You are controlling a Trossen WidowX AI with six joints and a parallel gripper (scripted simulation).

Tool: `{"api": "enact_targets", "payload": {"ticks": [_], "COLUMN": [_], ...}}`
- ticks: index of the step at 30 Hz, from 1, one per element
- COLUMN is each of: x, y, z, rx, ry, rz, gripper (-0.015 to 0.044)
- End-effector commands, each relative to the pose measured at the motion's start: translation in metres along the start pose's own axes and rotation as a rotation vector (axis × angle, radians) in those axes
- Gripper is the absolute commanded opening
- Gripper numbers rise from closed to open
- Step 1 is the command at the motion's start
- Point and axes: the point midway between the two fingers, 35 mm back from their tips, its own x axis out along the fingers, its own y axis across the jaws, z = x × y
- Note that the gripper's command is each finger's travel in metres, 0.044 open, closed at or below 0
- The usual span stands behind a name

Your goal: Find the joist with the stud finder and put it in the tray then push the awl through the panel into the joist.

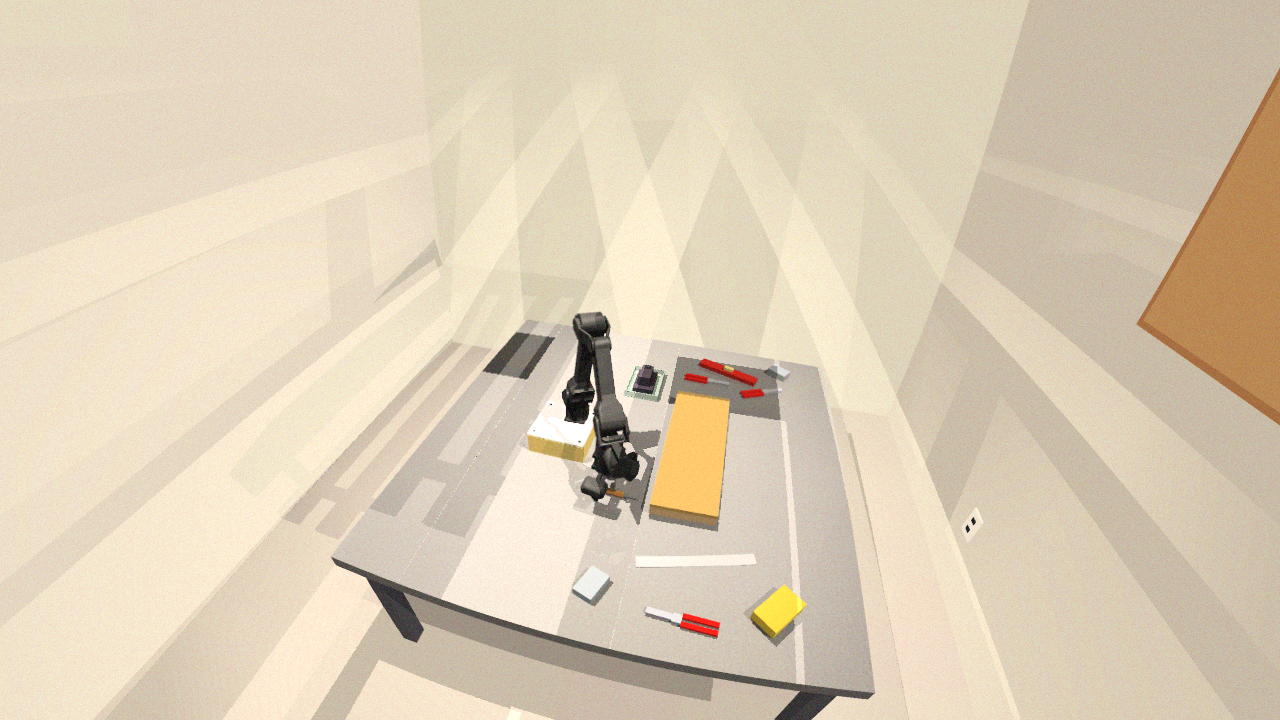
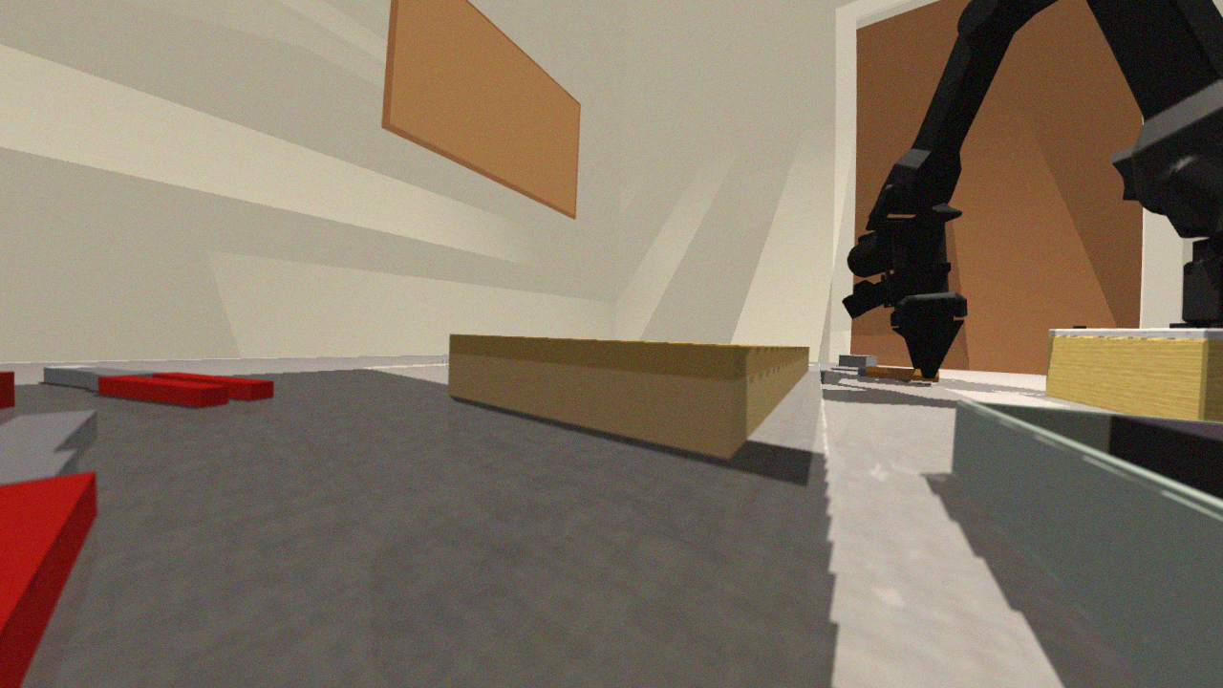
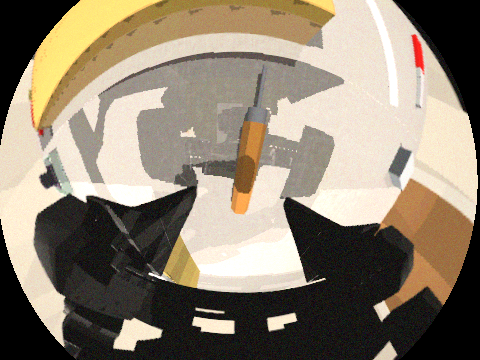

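Observation:
The awl [image 1: 617, 493] [image 2: 889, 373] [image 3: 251, 137] lies flat on the table, its orange handle toward my gripper and its grey tip toward the panel. My gripper [image 2: 926, 375] [image 3: 242, 196] is open and empty, pointing down low over the butt end of the awl's handle. One fingertip hides the other in the exterior view. The orange-yellow floor panel [image 1: 693, 456] [image 2: 598, 384] [image 3: 100, 30] lies beyond the awl's tip; no hole is visible on the top that shows. The dark stud finder [image 1: 646, 377] [image 3: 49, 176] sits in the pale green tray [image 2: 1068, 496]. The joist is hidden.
The arm's yellow-sided base [image 1: 559, 443] stands left of the panel. A red level [image 1: 727, 371] and two red-handled tools lie behind the panel. In front are a white strip [image 1: 695, 561], a grey block [image 1: 591, 583], red-handled pliers [image 1: 700, 622] and a yellow block [image 1: 778, 611].

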Motion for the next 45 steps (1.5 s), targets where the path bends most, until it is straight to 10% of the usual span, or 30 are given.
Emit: {"api": "enact_targets", "payload": {"ticks": [1,17,45], "x": [0.004,0.004,-0.119], "y": [0.002,0.002,0.000], "z": [-0.001,-0.001,-0.009], "rx": [0.005,0.005,0.005], "ry": [0.008,0.008,0.008], "rz": [0.007,0.007,0.006], "gripper": [0.0440,0.0046,0.0000]}}
